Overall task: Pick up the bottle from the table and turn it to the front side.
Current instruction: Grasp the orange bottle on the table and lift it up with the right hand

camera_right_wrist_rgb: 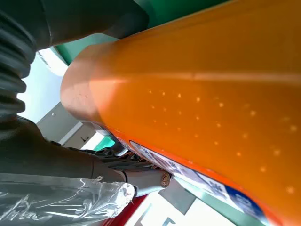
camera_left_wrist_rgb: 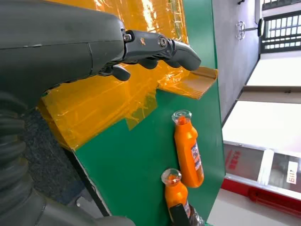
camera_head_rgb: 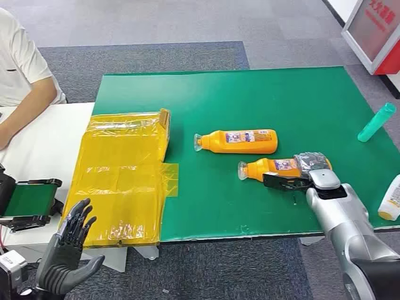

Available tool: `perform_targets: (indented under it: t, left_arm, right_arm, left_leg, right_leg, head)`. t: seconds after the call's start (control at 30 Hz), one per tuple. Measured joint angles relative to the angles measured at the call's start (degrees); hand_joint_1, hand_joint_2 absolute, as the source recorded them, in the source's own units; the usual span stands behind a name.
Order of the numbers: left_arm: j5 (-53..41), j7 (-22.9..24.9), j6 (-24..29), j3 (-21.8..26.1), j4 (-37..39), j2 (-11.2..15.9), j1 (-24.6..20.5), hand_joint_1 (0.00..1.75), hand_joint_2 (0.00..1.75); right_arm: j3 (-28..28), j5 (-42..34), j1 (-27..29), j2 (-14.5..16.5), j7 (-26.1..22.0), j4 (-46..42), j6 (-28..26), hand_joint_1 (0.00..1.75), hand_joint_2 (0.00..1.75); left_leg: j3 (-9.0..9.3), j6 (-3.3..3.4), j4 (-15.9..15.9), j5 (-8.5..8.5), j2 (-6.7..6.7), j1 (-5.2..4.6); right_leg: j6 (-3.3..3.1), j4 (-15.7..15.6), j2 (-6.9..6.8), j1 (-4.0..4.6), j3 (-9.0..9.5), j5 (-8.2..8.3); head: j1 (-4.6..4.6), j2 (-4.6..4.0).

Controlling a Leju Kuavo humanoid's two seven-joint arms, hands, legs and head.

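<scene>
The right hand [camera_head_rgb: 302, 173] is wrapped around the base end of the nearer orange bottle [camera_head_rgb: 274, 167], which lies on its side on the green table [camera_head_rgb: 292, 94] (presumably a grip for lifting and turning it), while the left hand [camera_head_rgb: 70, 240] hovers open and empty beside the yellow bag [camera_head_rgb: 122, 175].

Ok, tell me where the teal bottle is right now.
In the head view the teal bottle stands upright on the green mat at its far right edge, apart from the two orange bottles and beyond the white bottle at the right edge.
</scene>
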Motion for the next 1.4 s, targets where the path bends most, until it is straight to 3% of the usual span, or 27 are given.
perform_targets:
  t: [0.53, 0.57, 0.67, 0.7, 0.93, 1.07, 1.23, 1.4]
  left_arm:
    - [0.6, -0.3, -0.5, 0.0, 0.0, 0.1, -0.2, 0.00, 1.75]
    - [1.0, -0.4, -0.5, 0.1, 0.1, 0.1, -0.4, 0.00, 1.75]
    - [2.9, -1.4, -0.7, 0.3, 0.5, 0.2, -1.7, 0.00, 1.75]
    - [3.3, -1.6, -0.7, 0.4, 0.6, 0.2, -2.1, 0.00, 1.75]
    - [9.1, -0.8, 0.4, 0.3, 1.7, 2.6, -4.0, 0.00, 1.75]
    - [11.6, -0.1, 1.9, -0.2, 3.5, 4.4, -6.6, 0.00, 1.75]
    - [22.8, 3.6, 3.1, -2.4, 6.3, 7.4, -10.6, 0.00, 1.75]
    - [20.6, 5.4, 6.7, -5.1, 8.6, 9.0, -17.1, 0.00, 1.75]
  right_arm:
    - [-0.3, -0.3, -0.8, 0.1, -0.8, 0.9, 1.2, 1.75, 1.75]
    - [-1.3, -3.6, -0.5, 0.5, -3.3, 0.3, 1.4, 1.75, 1.75]
    - [-6.5, -24.0, 4.8, 3.2, -14.3, -7.8, 5.4, 1.75, 1.75]
    - [-7.3, -29.4, 7.0, 3.9, -16.0, -11.0, 7.2, 1.75, 1.75]
    - [-6.9, -57.9, 17.5, 5.8, -19.5, -23.0, 17.0, 1.75, 1.75]
    - [-5.0, -70.1, 22.4, 6.7, -20.3, -28.3, 19.1, 1.75, 1.75]
    - [-1.7, -87.6, 25.7, 8.1, -19.8, -34.2, 23.7, 1.75, 1.75]
    - [1.9, -92.5, 26.8, 9.8, -19.5, -40.5, 22.1, 1.75, 1.75]
  left_leg:
    - [0.01, 0.00, 0.0, 0.00, 0.00, 0.00]
    - [0.04, -0.01, 0.0, -0.01, 0.00, 0.00]
    - [0.19, -0.03, 0.0, -0.03, 0.01, 0.05]
    - [0.21, -0.04, 0.0, -0.03, 0.01, 0.07]
    - [0.18, -0.07, 0.0, -0.05, 0.00, 0.08]
    - [0.14, -0.06, 0.0, -0.04, -0.01, 0.08]
    - [0.13, -0.08, 0.0, -0.03, 0.00, 0.07]
    - [0.10, -0.08, 0.0, 0.06, 0.00, 0.07]
  right_leg:
    - [0.00, 0.0, 0.00, 0.00, 0.01, 0.00]
    - [0.00, 0.0, 0.01, 0.00, 0.03, 0.00]
    - [-0.03, 0.0, 0.02, 0.05, 0.14, -0.02]
    - [-0.04, 0.0, 0.01, 0.06, 0.17, -0.03]
    - [-0.04, 0.0, 0.00, 0.06, 0.15, -0.03]
    - [-0.04, 0.0, -0.02, 0.07, 0.12, -0.03]
    - [-0.09, 0.0, 0.01, 0.06, 0.05, 0.00]
    - [-0.10, 0.0, -0.01, 0.07, 0.03, 0.03]
  head:
    - [0.00, 0.00]
    - [0.00, 0.00]
    - [0.00, 0.00]
    - [0.00, 0.00]
    - [0.01, 0.00]
    - [0.00, 0.00]
    - [0.00, 0.00]
    - [-0.01, 0.00]
